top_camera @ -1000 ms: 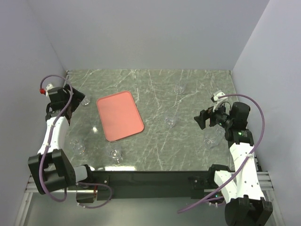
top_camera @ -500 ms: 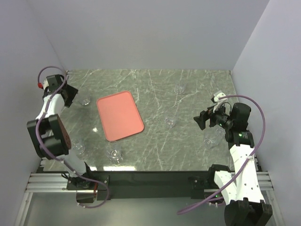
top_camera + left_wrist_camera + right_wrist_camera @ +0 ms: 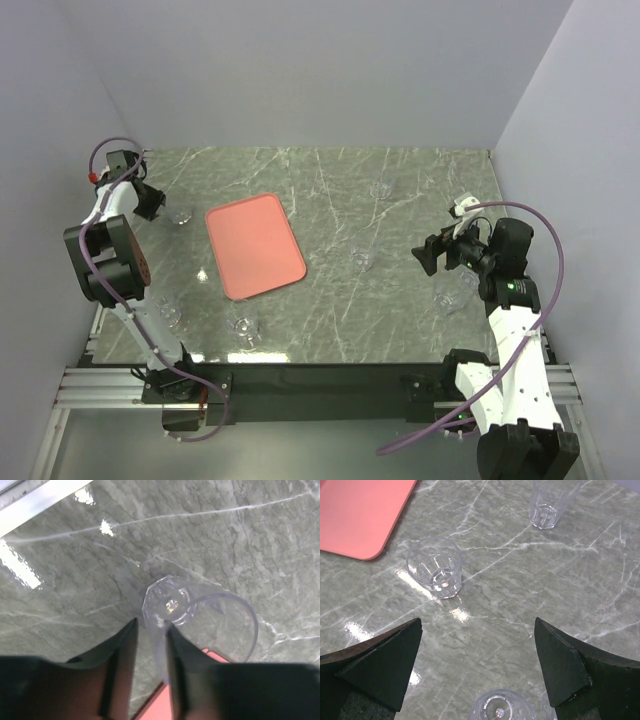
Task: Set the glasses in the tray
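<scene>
Even, bright overhead light, with white glare patches on the marble table point(image 3: 60, 575); soft shadows; near fingers point(image 3: 120, 675) blurred in the left wrist view.

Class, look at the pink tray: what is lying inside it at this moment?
Nothing shows inside the tray; its pink floor is bare. The glasses, like one right of it, stand on the marble table. Clear glass is hard to spot, though.

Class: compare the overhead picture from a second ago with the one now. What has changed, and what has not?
The left claw swung toward the table's far-left corner, beside a glass; nothing lifted. The right claw, tray and other glasses stayed put.
</scene>
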You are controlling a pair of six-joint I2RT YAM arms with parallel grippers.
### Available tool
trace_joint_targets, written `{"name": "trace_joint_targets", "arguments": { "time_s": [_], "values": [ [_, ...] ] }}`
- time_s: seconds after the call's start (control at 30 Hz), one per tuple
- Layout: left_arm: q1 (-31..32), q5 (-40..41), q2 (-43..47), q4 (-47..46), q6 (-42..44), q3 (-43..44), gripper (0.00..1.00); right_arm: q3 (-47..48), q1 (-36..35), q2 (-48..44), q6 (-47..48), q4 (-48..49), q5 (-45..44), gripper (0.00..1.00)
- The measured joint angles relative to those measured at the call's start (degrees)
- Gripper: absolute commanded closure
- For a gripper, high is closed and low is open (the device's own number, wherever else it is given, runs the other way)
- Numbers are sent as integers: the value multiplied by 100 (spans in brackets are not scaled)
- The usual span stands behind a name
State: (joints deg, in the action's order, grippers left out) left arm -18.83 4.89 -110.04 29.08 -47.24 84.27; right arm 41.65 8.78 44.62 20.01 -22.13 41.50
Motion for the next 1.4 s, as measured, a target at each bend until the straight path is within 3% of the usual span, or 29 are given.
{"name": "trace_joint_targets", "arguments": {
  "time_s": [0.2,0.57,0.97,1.4],
  "values": [
    [0,50,-107,98,76,129,99,0,0,26,0,2,-9,0],
    [20,-63,-61,35,282,85,100,-11,0,24,0,2,-11,0],
    [302,-1414,627,-662,1023,-446,100,-85,0,9,0,13,-9,0],
    [957,-2247,518,-787,1591,-334,97,-85,0,-33,2,20,-9,0]
  ]
}}
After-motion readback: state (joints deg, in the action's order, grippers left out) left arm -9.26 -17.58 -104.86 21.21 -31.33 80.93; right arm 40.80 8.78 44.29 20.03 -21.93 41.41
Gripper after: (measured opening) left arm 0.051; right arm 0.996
